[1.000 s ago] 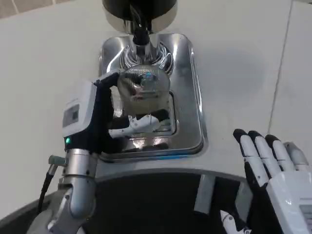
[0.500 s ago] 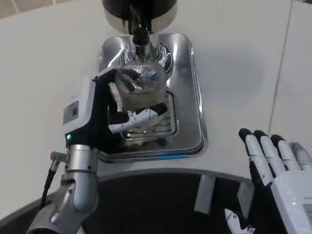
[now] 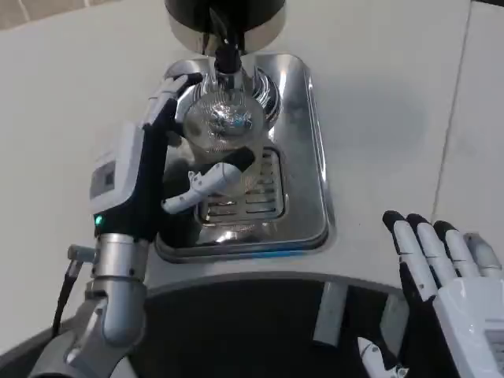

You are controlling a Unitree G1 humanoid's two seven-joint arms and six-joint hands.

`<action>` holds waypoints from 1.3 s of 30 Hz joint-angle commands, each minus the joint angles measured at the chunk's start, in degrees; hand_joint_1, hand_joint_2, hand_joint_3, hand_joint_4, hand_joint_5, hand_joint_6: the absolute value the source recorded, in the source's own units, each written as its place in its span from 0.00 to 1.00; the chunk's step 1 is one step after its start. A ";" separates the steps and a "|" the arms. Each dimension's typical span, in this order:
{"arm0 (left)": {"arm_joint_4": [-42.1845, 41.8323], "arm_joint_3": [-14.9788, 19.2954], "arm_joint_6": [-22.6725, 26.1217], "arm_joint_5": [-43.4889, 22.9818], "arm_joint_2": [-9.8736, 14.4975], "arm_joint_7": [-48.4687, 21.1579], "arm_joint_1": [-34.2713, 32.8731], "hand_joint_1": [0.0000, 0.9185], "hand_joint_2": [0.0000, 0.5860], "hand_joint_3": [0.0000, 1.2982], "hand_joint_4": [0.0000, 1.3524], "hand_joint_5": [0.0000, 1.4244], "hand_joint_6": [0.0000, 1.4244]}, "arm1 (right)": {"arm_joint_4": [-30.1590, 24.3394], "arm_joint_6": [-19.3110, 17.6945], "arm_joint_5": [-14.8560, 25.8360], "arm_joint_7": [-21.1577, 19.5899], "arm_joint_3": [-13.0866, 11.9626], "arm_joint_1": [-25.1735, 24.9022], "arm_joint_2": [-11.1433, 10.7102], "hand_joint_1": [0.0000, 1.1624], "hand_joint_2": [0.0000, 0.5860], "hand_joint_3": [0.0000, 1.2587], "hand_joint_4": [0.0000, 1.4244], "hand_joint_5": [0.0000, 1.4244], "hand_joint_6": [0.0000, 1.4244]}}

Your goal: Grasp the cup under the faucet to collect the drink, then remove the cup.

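Two hands show over the white table (image 3: 378, 94), and the steel drip tray (image 3: 303, 157) serves as the landmark for all of them. The clear cup (image 3: 223, 126) stands on the near half of the tray, directly beneath the black faucet (image 3: 226, 57), which hangs from the dark-bodied dispenser (image 3: 224, 16) at the tray's far end. The left hand (image 3: 150, 169) reaches in over the tray's left edge, its white back turned outward; its upper fingers (image 3: 169, 90) curve round the far-left side of the cup, while the thumb (image 3: 201, 183) lies against the cup's near side, just above the slotted grate (image 3: 252, 201) in the near half of the tray. The hand is opening about the cup, letting go of it. The cup's rim sits just under the faucet's tip, with the cup upright. Whether any drink is in the cup cannot be made out through the reflections. The right hand (image 3: 441, 268) lies well apart from the tray, off its near-right corner, fingers stretched out and slightly spread, holding nothing.
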 commanded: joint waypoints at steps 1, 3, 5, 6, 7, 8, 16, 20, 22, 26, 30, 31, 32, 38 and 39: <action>-3.57 0.49 -0.93 -1.14 1.85 -1.53 3.02 0.12 0.00 0.14 0.03 0.30 0.29 | 1.32 0.19 1.16 -0.50 4.20 -0.49 2.12 0.30 0.92 0.00 0.00 0.00 0.00; -6.24 0.94 -0.81 -1.33 2.88 -2.02 4.56 0.10 0.00 0.13 0.01 0.27 0.24 | 1.58 0.22 1.81 -0.47 3.96 -0.99 2.04 0.30 0.92 0.00 0.00 0.00 0.00; -9.21 1.71 -0.55 -1.47 4.10 -2.55 6.34 0.09 0.00 0.11 0.00 0.25 0.22 | 1.78 0.25 2.33 -0.49 3.72 -1.40 1.98 0.30 0.92 0.00 0.00 0.00 0.00; -10.87 2.25 -0.41 -1.60 4.81 -2.91 7.39 0.09 0.00 0.11 0.00 0.25 0.22 | 1.84 0.28 2.67 -0.58 3.64 -1.57 1.98 0.30 0.92 0.00 0.00 0.00 0.00; -13.43 3.20 -0.29 -1.52 6.32 -3.35 9.22 0.08 0.00 0.11 0.00 0.25 0.21 | 1.88 0.32 2.93 -0.63 3.59 -1.68 1.95 0.30 0.92 0.00 0.00 0.00 0.00; -15.43 3.96 -0.05 -1.44 7.31 -3.82 10.60 0.08 0.00 0.10 0.00 0.24 0.20 | 1.83 0.32 3.38 -0.96 3.61 -1.73 1.97 0.30 0.92 0.00 0.00 0.00 0.00; -27.80 12.16 5.81 -3.86 13.83 -10.46 24.64 0.06 0.07 0.02 0.00 0.13 0.09 | 2.35 1.44 7.71 -1.77 3.01 -4.79 3.08 0.30 0.92 0.00 0.00 0.00 0.00; -39.37 14.84 11.89 1.67 16.23 -13.14 34.15 0.00 0.14 0.00 0.00 0.03 0.02 | 2.88 3.42 11.25 -1.02 2.39 -9.66 4.17 0.29 0.93 0.00 0.00 0.00 0.00; -44.91 15.28 16.05 5.01 16.59 -15.15 37.90 0.00 0.16 0.00 0.00 0.00 0.00 | 3.01 4.70 13.06 -0.54 2.15 -11.86 4.73 0.29 0.92 0.00 0.00 0.00 0.00; -52.35 14.89 20.79 7.90 15.09 -18.42 43.39 0.00 0.20 0.00 0.00 0.00 0.00 | 3.84 8.79 18.56 0.14 2.49 -18.02 6.87 0.30 0.95 0.00 0.00 0.00 0.00; -56.23 14.23 23.03 9.47 13.78 -20.10 46.11 0.00 0.20 0.00 0.00 0.00 0.00 | 5.66 13.02 22.68 -0.66 3.99 -23.51 8.03 0.32 0.97 0.00 0.00 0.00 0.00; -56.90 14.19 23.14 9.65 13.56 -20.16 46.62 0.00 0.20 0.00 0.00 0.00 0.00 | 6.73 14.18 23.65 -1.17 4.53 -25.86 8.60 0.32 0.97 0.00 0.00 0.00 0.00; -57.60 14.21 23.21 9.79 13.38 -20.21 47.14 0.00 0.20 0.00 0.00 0.00 0.00 | 7.80 15.21 24.43 -1.73 4.99 -28.35 9.08 0.33 0.97 0.00 0.00 0.00 0.00; -60.00 15.30 23.03 10.10 13.37 -19.40 49.21 0.00 0.20 0.00 0.00 0.00 0.00 | 12.93 19.63 30.33 -4.57 3.95 -39.63 8.57 0.33 0.97 0.00 0.00 0.00 0.00; -60.13 15.43 22.97 10.12 13.36 -19.31 49.36 0.00 0.20 0.00 0.00 0.00 0.00 | 13.50 20.14 31.32 -5.07 3.62 -40.81 7.93 0.33 0.97 0.00 0.00 0.00 0.00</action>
